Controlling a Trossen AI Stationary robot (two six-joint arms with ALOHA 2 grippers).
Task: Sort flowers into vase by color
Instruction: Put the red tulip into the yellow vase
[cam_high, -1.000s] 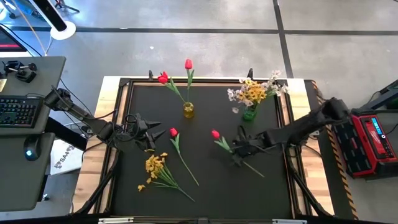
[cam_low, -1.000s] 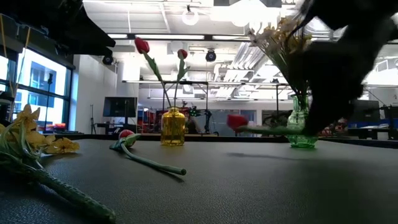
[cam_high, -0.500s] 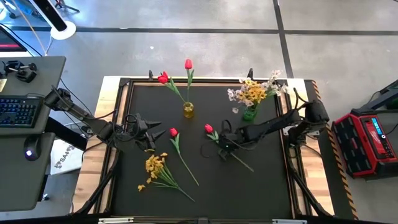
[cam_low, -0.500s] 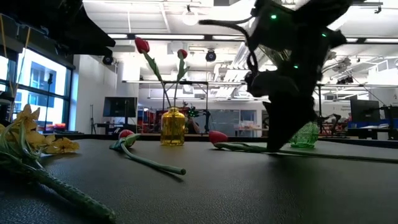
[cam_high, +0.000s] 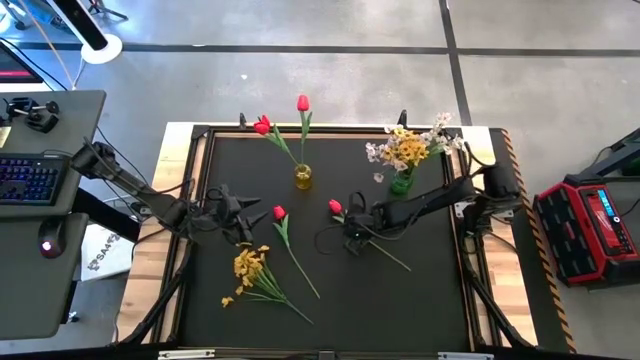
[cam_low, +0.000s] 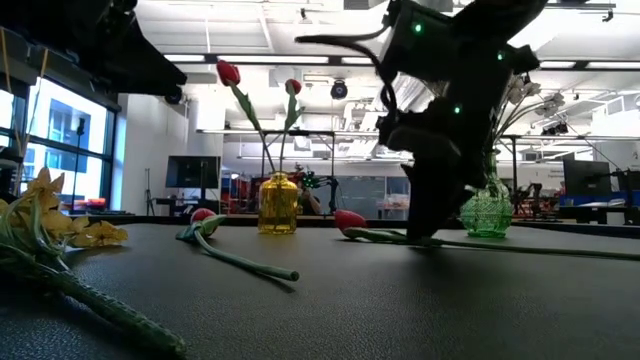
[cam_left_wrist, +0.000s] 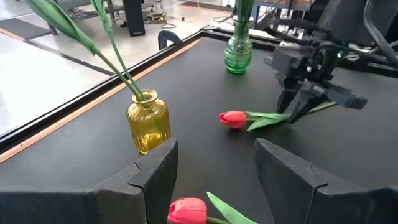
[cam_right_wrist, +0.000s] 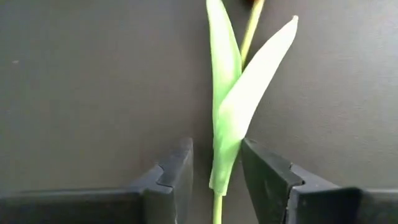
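We are working at the red tulip lying flat on the desk, just to the right of and nearer us than the yellow vase, which is already holding two red tulips. Our right hand is sitting low over this tulip's stem, and its fingers are standing a little apart on either side of the stem and leaves, not pinching them, so the flower is lying loose on the desk. Our left hand is waiting with its fingers spread wide to the left of the yellow vase, just beside a second loose tulip; a yellow spray is lying nearer us than that, and the green vase, well to the right of the yellow one, is carrying white and yellow sprays. We are judging the tulip as very light, with a thin stem that will likely flex and swing, and soft leaves that would slip or crumple in a grip. We are thinking the bare stem below the leaves is the place to pinch, near the middle so the bud does not droop.
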